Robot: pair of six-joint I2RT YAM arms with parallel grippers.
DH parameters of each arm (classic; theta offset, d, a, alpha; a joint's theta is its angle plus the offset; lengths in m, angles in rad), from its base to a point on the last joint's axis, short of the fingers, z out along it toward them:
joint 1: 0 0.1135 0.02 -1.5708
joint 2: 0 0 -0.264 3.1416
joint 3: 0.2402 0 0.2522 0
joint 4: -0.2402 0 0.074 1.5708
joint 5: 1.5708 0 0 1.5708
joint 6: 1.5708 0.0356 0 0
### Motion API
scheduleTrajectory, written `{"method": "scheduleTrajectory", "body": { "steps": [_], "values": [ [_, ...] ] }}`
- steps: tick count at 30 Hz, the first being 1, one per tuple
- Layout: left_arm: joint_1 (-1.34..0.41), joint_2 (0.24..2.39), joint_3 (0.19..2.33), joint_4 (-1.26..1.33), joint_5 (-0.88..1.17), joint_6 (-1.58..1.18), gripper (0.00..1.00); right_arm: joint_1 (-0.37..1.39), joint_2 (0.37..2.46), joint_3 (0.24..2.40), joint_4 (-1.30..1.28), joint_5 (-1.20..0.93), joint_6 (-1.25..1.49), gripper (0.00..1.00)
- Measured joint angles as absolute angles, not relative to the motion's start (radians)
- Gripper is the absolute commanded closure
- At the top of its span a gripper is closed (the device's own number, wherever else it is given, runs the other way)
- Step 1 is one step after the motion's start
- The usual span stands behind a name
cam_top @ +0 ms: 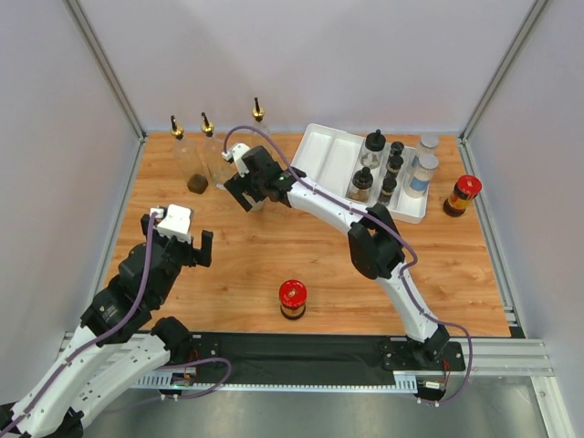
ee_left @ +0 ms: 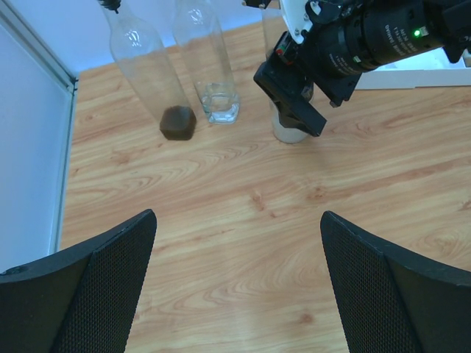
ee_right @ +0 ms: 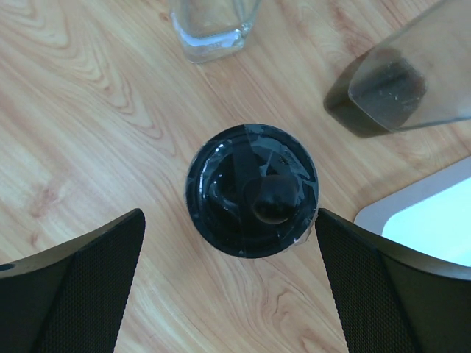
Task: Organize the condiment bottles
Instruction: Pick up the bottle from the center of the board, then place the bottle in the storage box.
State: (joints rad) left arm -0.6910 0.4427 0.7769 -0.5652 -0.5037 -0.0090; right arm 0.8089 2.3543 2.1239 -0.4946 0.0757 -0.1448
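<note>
Three tall clear pourer-spout bottles (cam_top: 206,146) stand at the back left. In the left wrist view one has a dark base (ee_left: 176,121) and one is clear (ee_left: 217,99). My right gripper (cam_top: 245,192) is open and hangs over a black-capped jar (ee_right: 252,190), its fingers (ee_right: 88,287) on either side of the jar and apart from it. The jar's pale body (ee_left: 291,132) shows under that gripper (ee_left: 294,95). My left gripper (cam_top: 190,248) is open and empty above bare wood (ee_left: 239,294). One red-lidded jar (cam_top: 292,299) stands at the front middle. Another (cam_top: 463,194) stands right of the tray.
A white divided tray (cam_top: 319,151) at the back right holds several black-capped jars (cam_top: 372,146) and silver-lidded shakers (cam_top: 422,173). Its corner shows in the right wrist view (ee_right: 434,220). Grey walls close in the table on the left, back and right.
</note>
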Motion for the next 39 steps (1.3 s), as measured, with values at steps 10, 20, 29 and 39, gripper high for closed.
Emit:
{"method": "scheduleTrajectory", "body": {
  "steps": [10,20,29,39],
  "values": [
    [-0.691,0.433,0.777,-0.565,-0.506,-0.009,0.00,0.809,2.406,2.156,-0.446,0.132,-0.089,0.17],
    [-0.691,0.429,0.776,-0.565,-0.507,-0.009,0.00,0.807,2.407,2.158,-0.416,0.072,-0.073,0.79],
    [-0.691,0.414,0.764,-0.564,-0.508,-0.009,0.00,0.770,2.195,1.884,-0.440,-0.113,-0.204,0.90],
    [-0.691,0.406,0.764,-0.564,-0.508,-0.009,0.00,0.561,1.786,1.578,-0.511,-0.338,-0.318,0.93]
  ]
}}
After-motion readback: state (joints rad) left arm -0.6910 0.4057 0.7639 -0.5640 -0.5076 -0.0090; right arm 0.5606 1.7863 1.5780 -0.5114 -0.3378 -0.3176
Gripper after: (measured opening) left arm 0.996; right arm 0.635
